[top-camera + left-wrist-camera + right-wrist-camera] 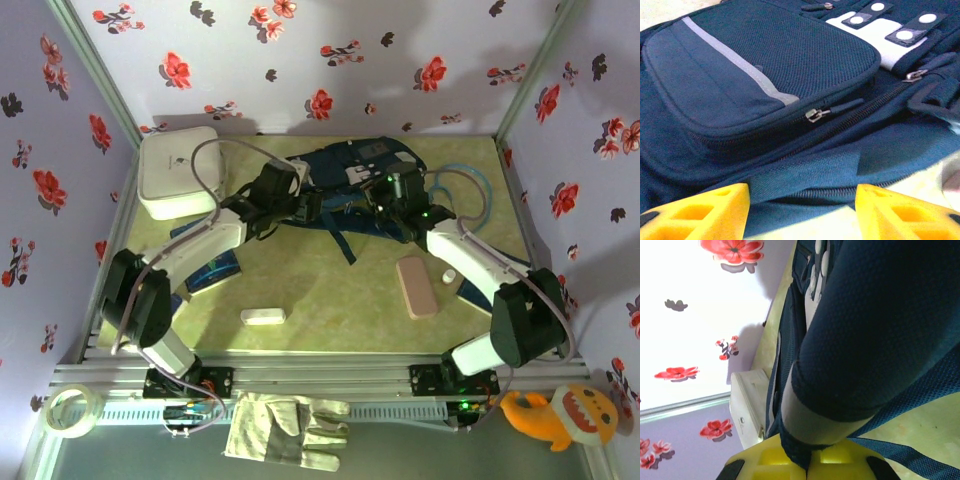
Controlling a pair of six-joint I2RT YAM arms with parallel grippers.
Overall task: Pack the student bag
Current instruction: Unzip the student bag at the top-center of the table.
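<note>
Early stage, by the look of it. See the student bag (350, 185) lying at the far middle of the table (330, 300), between the two arms. Note the front pocket zip (812, 115) drawn shut, with no opening to be seen from the left wrist. Note the right gripper (810, 460) clamped on a pale-trimmed fold of the bag. Note the left gripper (802, 195) with fingers apart, holding nothing, just short of the bag. Probably packed with nothing so far, given the pink case (416, 287) and small white piece (262, 316) out on the near table. Left to do: open, fill, close.
</note>
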